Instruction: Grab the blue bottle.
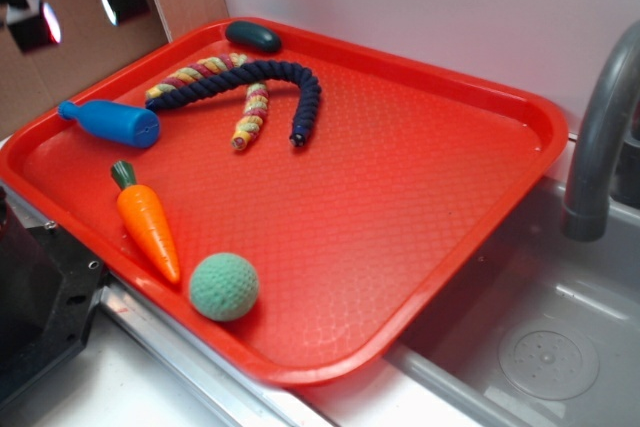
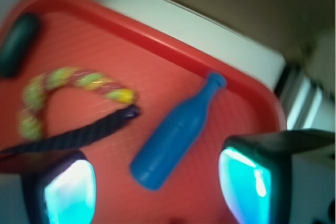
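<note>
Bottle (image 1: 112, 123) lying flat on its side at left edge of red tray (image 1: 420, 197), neck pointing toward upper left rim in exterior view; likely resting that way because rounded body rolls until settled. Navy rope (image 1: 270, 82) and striped rope (image 1: 250, 112) curling just beside, apart from bottle. Gripper (image 2: 157, 190) hanging above, jaws spread wide and holding nothing. In wrist view, bottle (image 2: 176, 132) sitting between the two fingers (image 2: 68, 192), slanting toward upper right, base nearest the gap, not touching.
</note>
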`<state>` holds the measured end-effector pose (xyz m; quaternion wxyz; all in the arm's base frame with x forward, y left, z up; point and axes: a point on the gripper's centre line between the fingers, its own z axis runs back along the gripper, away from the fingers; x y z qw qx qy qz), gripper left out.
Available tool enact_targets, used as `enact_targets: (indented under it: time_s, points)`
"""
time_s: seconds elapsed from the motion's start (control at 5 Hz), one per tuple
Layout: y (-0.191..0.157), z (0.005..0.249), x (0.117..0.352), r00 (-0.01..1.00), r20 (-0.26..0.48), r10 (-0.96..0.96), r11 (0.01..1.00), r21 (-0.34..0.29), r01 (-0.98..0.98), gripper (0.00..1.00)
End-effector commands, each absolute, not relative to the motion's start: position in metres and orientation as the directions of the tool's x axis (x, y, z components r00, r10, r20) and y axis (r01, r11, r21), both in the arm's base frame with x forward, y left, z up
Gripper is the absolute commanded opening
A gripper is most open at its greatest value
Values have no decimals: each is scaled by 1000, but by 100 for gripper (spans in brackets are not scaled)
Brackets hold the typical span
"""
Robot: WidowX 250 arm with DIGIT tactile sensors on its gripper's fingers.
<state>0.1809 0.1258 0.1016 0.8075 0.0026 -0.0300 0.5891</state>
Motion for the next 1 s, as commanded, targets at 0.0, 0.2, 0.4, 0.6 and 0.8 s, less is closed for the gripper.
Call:
enact_targets:
  time_s: [0.0,0.2,0.4,0.6,0.8]
  points:
    - [127,83,157,-162,118,980,-167,29,-986,100]
    - [131,69,161,-134,138,981,-141,46,-989,100]
    - [131,57,164,-88,156,984,-90,8,-996,100]
    - [126,39,168,-57,132,990,-62,40,-997,100]
    - [121,27,164,-57,109,992,-66,86,-994,100]
